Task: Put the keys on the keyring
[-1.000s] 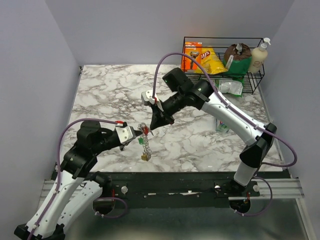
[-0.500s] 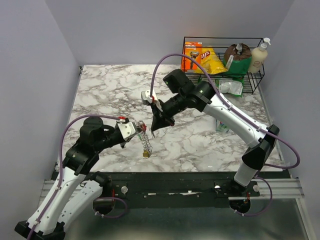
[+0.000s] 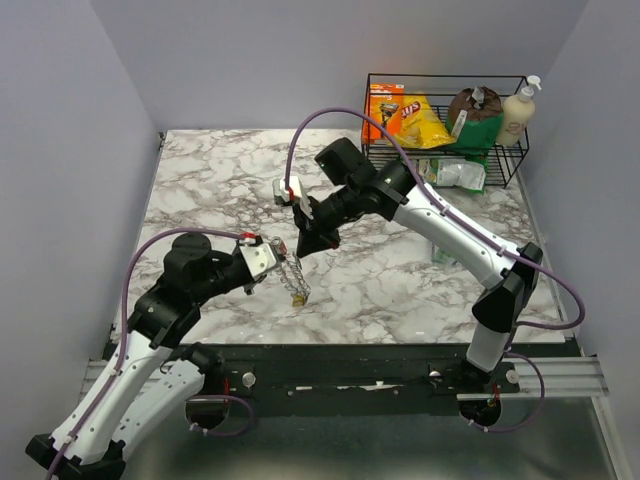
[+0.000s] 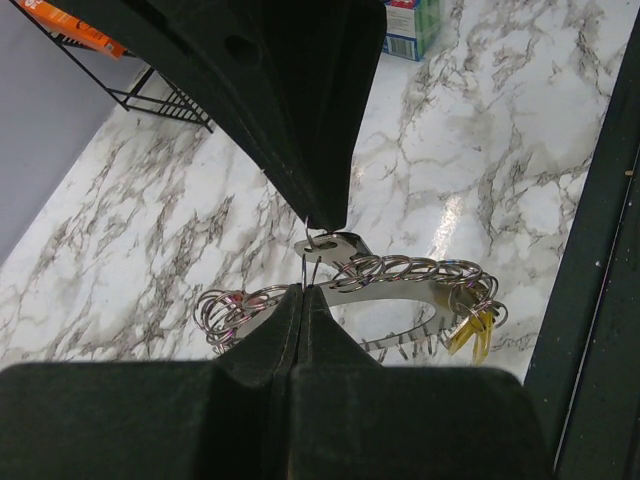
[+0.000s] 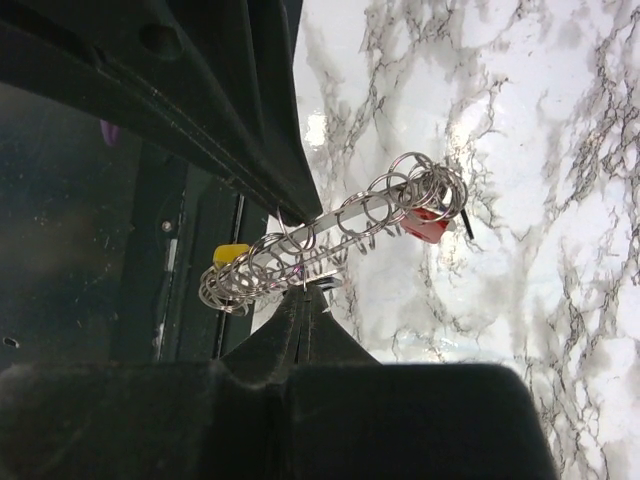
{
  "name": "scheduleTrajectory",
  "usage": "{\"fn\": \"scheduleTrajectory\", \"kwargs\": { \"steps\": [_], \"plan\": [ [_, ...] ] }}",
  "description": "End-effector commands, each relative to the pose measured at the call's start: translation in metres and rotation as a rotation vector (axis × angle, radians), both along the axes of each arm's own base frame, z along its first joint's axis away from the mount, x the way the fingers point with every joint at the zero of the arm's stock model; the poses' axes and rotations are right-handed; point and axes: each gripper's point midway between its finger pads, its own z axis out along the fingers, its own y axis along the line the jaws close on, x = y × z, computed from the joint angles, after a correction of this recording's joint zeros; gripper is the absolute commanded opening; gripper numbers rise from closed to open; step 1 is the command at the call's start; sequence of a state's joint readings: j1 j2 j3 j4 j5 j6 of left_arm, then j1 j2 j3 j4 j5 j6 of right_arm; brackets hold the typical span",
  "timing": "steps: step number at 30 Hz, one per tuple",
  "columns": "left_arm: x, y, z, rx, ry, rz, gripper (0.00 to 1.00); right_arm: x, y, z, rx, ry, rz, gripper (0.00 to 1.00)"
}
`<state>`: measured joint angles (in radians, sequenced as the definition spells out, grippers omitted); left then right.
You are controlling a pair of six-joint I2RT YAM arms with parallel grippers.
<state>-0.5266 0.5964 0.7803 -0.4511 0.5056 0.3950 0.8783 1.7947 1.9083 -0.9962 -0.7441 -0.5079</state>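
The keyring (image 3: 291,276), a coil of silvery wire loops, hangs between my two grippers above the marble table (image 3: 210,180). A yellow-gold piece (image 3: 299,297) dangles at its low end. My left gripper (image 3: 268,256) is shut on one of its wire loops; in the left wrist view the gripper (image 4: 304,290) pinches the wire, with the keyring (image 4: 400,272) and the yellow piece (image 4: 470,330) beyond. My right gripper (image 3: 306,247) is shut on a small silvery key (image 4: 335,244) at the ring. In the right wrist view my gripper (image 5: 305,294) touches the keyring (image 5: 345,228), which bears a red-headed key (image 5: 428,226).
A black wire basket (image 3: 520,150) with snack bags and a lotion bottle stands at the back right. A small green-and-white carton (image 3: 443,250) lies under the right arm, also in the left wrist view (image 4: 410,25). The table's dark front edge (image 3: 380,352) is just below the keyring.
Both grippers have stayed about where they were at the keyring. The keyring has swung from hanging straight down to slanting down to the right.
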Motion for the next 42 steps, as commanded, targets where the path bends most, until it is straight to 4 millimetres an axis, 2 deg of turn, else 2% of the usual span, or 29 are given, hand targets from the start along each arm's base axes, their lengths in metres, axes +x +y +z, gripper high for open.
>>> {"fn": "scheduleTrajectory", "kwargs": {
  "steps": [1, 15, 22, 27, 34, 42],
  "plan": [
    [0.007, -0.002, 0.014, -0.009, -0.071, 0.022, 0.00, 0.005, 0.009, 0.005, 0.004, -0.015, -0.021, 0.01],
    [0.016, -0.004, 0.015, 0.009, -0.088, 0.070, 0.00, 0.001, 0.009, 0.002, -0.004, -0.017, 0.007, 0.01],
    [0.018, -0.005, 0.018, 0.004, -0.100, 0.081, 0.00, 0.001, 0.008, -0.005, -0.030, -0.009, 0.005, 0.01],
    [0.014, -0.005, 0.021, -0.004, -0.114, 0.067, 0.00, 0.004, 0.007, -0.009, -0.042, -0.011, -0.010, 0.01],
    [0.001, -0.012, 0.011, 0.005, -0.082, -0.007, 0.00, 0.005, 0.008, -0.009, -0.030, -0.016, -0.012, 0.01],
    [-0.006, -0.011, 0.025, -0.052, -0.130, -0.014, 0.00, 0.005, 0.008, -0.016, -0.046, -0.008, -0.014, 0.01]
  ]
}}
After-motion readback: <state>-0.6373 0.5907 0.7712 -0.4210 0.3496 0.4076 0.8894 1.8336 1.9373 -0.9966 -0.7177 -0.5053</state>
